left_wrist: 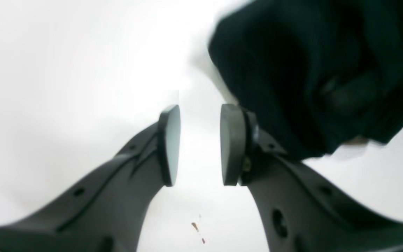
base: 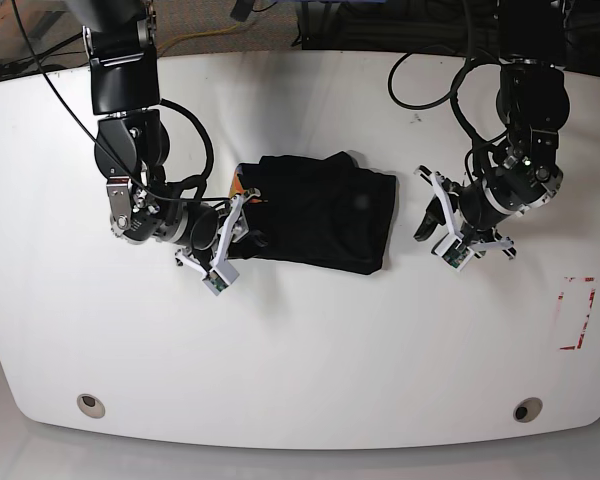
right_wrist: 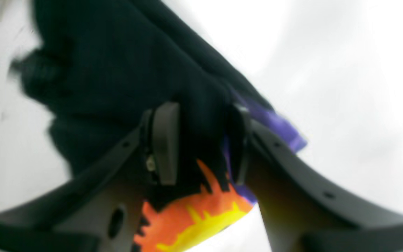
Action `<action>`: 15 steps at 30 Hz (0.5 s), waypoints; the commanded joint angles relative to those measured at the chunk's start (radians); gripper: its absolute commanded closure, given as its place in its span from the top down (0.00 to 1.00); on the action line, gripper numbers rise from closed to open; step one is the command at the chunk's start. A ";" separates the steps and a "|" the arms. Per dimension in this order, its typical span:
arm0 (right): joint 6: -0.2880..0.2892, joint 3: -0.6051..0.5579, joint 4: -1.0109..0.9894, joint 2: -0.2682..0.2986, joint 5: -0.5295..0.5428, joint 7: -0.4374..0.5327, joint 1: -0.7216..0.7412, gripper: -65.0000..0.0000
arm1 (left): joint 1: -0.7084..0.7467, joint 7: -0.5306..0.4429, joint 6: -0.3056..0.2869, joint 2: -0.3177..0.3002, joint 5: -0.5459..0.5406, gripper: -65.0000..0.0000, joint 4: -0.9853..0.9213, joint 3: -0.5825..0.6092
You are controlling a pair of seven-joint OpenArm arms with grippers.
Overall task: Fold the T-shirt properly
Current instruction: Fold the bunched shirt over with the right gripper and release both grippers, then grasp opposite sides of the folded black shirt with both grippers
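The black T-shirt (base: 320,212) lies folded into a compact bundle in the middle of the white table (base: 300,340). My right gripper (base: 237,232) is at the shirt's left edge; in the right wrist view it (right_wrist: 201,147) is open over black cloth, with the orange, yellow and purple print (right_wrist: 191,217) showing below the pads. My left gripper (base: 433,222) is off the shirt's right edge, apart from it. In the left wrist view it (left_wrist: 199,143) is open and empty over the bare table, with the shirt (left_wrist: 313,70) at the upper right.
A red-outlined rectangle (base: 576,312) is marked at the table's right edge. Cables (base: 430,60) run along the back edge. Two round holes (base: 90,405) sit near the front corners. Small reddish specks (left_wrist: 196,227) mark the table under my left gripper.
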 commanded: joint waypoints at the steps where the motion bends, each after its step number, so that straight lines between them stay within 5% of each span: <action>1: 0.000 0.005 0.082 0.007 0.015 -0.001 0.024 0.31 | -0.007 -0.018 -0.005 -0.002 -0.012 0.26 0.040 -0.004; 8: -0.008 0.004 0.057 0.044 -0.013 0.020 0.064 0.31 | 0.067 -0.018 -0.005 0.006 -0.012 0.26 0.089 0.074; 15: 0.006 0.001 -0.151 0.039 -0.183 0.135 0.131 0.32 | 0.105 -0.018 -0.005 0.017 -0.004 0.26 0.099 0.289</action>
